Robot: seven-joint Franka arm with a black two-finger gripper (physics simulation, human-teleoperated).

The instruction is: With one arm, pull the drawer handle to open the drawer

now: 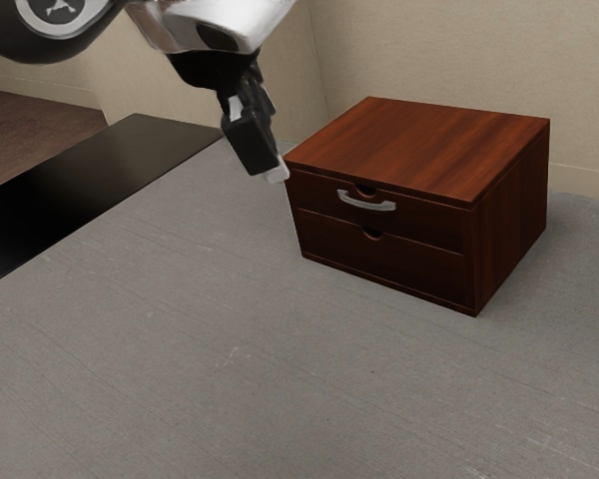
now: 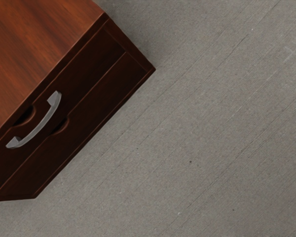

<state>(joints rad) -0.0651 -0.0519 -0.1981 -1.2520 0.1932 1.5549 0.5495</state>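
A dark red-brown wooden cabinet (image 1: 429,150) stands on the grey surface and has two drawers in its front. The upper drawer (image 1: 419,215) carries a curved silver handle (image 1: 367,203) and sits flush with the front. The lower drawer (image 1: 399,259) has just a finger notch. My black gripper (image 1: 275,174) hangs tilted beside the cabinet's upper front corner, toward the exterior view's left of the handle and a little above it, touching nothing. In the wrist view the handle (image 2: 34,126) lies on the cabinet front (image 2: 89,84), off to one side of my hand.
The grey surface (image 1: 230,349) spreads wide in front of the cabinet. A black slab (image 1: 80,180) and a brown wooden board (image 1: 20,130) lie at the exterior view's left. A beige wall (image 1: 459,50) rises behind.
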